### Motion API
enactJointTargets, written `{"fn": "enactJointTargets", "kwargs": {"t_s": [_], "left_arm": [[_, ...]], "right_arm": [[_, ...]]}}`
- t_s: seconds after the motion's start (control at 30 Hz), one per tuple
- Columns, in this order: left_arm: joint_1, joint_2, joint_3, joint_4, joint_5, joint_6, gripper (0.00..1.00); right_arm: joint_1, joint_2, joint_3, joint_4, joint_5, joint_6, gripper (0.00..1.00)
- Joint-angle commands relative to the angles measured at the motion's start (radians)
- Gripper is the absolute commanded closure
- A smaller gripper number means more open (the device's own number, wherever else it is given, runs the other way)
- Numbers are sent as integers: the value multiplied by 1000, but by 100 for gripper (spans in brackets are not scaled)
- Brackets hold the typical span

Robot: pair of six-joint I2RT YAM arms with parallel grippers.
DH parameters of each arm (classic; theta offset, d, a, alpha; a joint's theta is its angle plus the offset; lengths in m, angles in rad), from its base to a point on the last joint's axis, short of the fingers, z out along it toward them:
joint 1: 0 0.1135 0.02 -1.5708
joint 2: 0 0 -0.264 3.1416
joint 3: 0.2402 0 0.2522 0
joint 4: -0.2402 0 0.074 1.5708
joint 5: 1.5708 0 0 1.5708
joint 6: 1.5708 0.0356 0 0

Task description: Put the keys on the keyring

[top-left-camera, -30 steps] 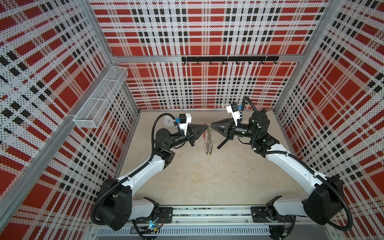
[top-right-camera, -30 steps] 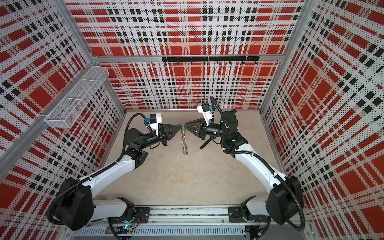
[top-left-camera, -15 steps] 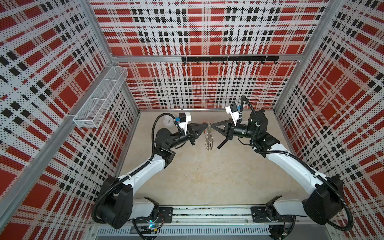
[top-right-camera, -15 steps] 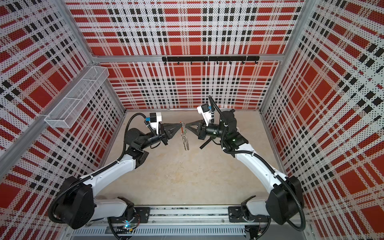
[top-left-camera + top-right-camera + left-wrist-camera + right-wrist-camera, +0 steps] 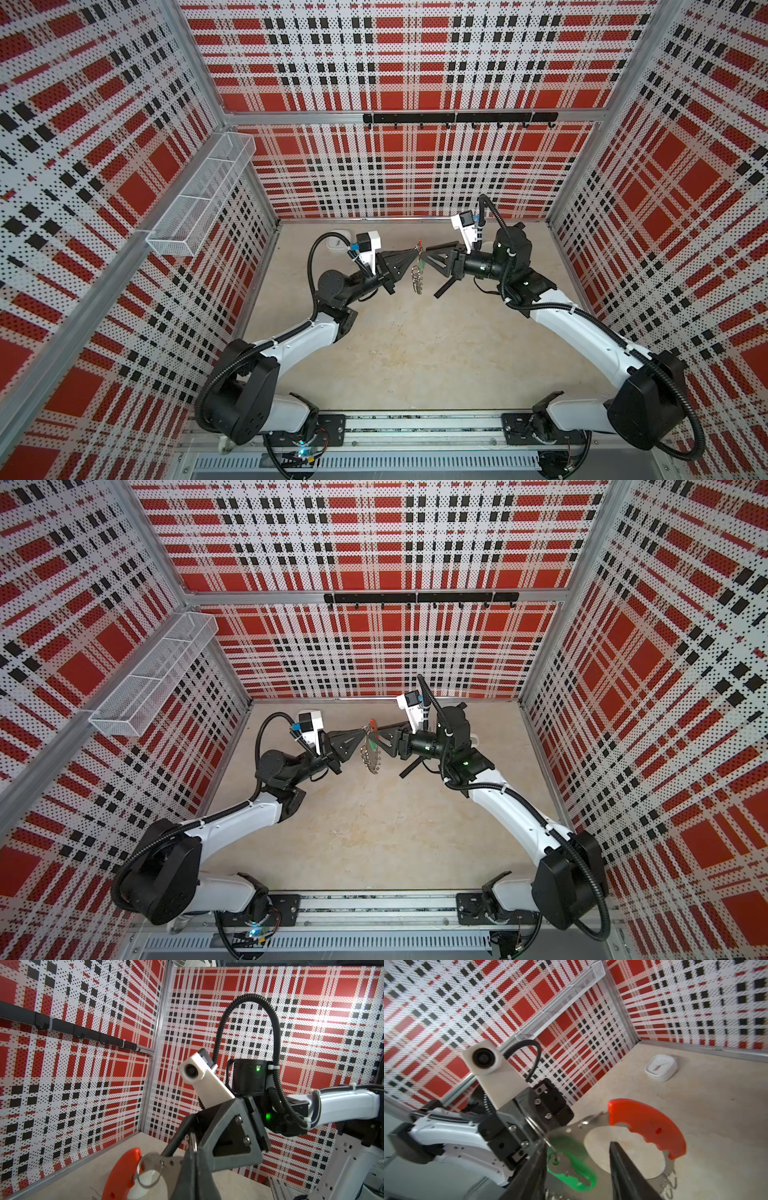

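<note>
Back left on the table: a small white clock, well apart from the arms.

Left gripper raised in mid-air, jaws pinched tight on the grey rim of the keyring. The keyring hangs clear of the table, its red section starting just beyond the grip and small wire loops along its lower rim.

The keys, a silver key with a green tag, dangle from a wire loop against the ring's grey face, just beside the left fingertips.

Right gripper is level with the ring, jaws apart, gripping nothing. One finger is close by the tag; I cannot tell whether it touches.
</note>
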Motion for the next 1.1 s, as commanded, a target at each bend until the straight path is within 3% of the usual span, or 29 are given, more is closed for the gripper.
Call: {"fn": "enactJointTargets", "kwargs": {"t_s": [0.0, 0.1, 0.17, 0.23, 0.47, 0.63, 0.8, 1.07], "left_arm": [[-8, -4, -9, 156, -17, -39, 100], [-7, -4, -20, 155, -18, -40, 100], [-7, -4, -27, 153, -18, -38, 100], [-8, 1, -29, 153, -17, -39, 100], [-16, 20, -24, 153, -3, -52, 100], [-20, 27, -20, 153, 6, -62, 100], [-29, 43, -3, 152, 12, -72, 100], [-36, 47, 9, 154, 17, -78, 100]], "right_arm": [[3, -72, -46, -118, 329, -73, 36], [3, -123, -106, -91, 469, -82, 28], [3, -134, -118, -75, 473, -88, 26], [4, -131, -114, -56, 412, -104, 25], [3, -107, -88, 78, 82, -87, 40], [3, -128, -102, 191, -8, -45, 42], [4, -100, -93, 285, -133, 45, 55], [5, -70, -82, 279, -165, 46, 66]]}}
